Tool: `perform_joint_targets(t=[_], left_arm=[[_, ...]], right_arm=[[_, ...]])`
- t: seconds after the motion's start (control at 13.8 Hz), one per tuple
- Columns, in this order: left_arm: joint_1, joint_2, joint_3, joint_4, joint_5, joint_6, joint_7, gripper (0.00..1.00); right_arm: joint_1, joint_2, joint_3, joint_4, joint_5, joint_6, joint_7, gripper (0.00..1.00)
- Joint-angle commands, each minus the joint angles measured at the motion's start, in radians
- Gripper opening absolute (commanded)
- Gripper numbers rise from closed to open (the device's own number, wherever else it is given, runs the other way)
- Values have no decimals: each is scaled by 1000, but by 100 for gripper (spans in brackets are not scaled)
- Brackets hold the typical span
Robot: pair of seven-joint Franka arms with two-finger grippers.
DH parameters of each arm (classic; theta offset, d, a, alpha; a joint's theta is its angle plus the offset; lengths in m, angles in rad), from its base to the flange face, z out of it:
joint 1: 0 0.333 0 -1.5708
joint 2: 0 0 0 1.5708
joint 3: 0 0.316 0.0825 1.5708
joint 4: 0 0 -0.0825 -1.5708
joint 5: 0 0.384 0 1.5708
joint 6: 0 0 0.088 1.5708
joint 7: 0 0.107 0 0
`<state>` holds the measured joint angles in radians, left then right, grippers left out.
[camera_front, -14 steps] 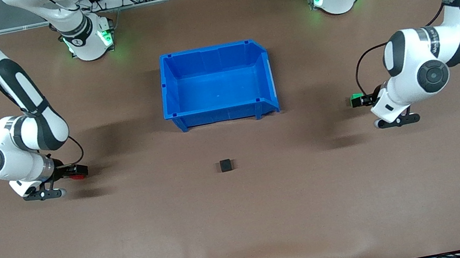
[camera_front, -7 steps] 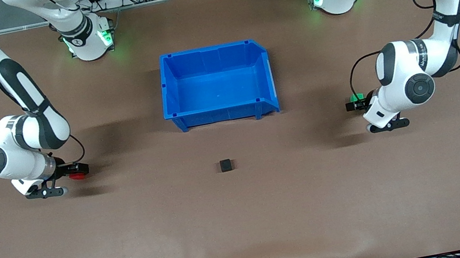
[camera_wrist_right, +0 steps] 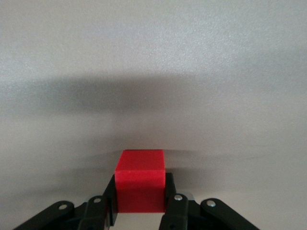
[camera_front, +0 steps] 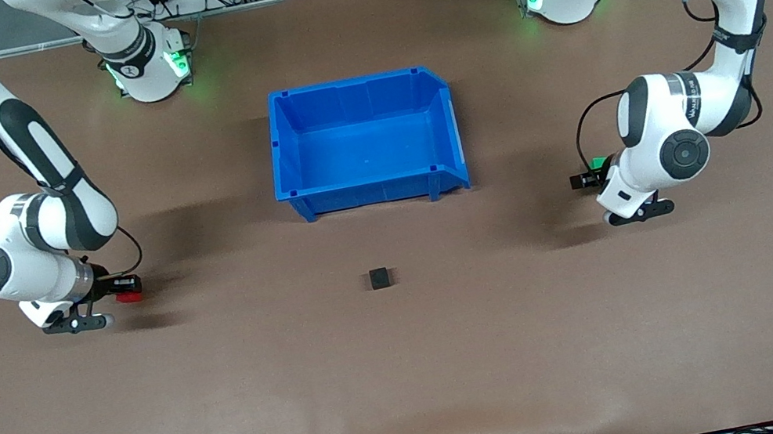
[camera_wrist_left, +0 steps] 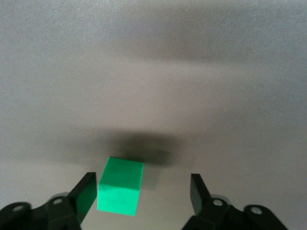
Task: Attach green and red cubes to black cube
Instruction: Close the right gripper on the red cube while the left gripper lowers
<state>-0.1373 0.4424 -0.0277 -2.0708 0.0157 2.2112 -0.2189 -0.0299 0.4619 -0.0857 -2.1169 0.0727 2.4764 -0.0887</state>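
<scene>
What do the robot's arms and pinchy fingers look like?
Both arms are glossy white and rounded, with black bands and round dark caps at the joints. Thin black cables loop beside each wrist, and the bases glow green. The left gripper and right gripper have flat black fingers with small silver screws.

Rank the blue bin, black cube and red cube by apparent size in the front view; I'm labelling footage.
1. Blue bin, by far the largest.
2. Black cube and red cube: unranked. They look about alike, and the right hand partly hides the red one.
</scene>
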Motion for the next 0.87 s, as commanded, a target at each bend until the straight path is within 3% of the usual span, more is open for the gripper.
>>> perform_joint_targets(t=[0.0,0.36,0.8], left_arm=[[7,12,3,3,15,-4,15,86],[12,18,3,6,30,-24,101,78],[44,33,3,8,30,-25,176,63]], right_arm=[[-13,-14,9,0,-7,1,-17,0],[-18,-17,8,60,-8,-10,-254,0],[-47,-19,6,127,-8,-10,-658,0]])
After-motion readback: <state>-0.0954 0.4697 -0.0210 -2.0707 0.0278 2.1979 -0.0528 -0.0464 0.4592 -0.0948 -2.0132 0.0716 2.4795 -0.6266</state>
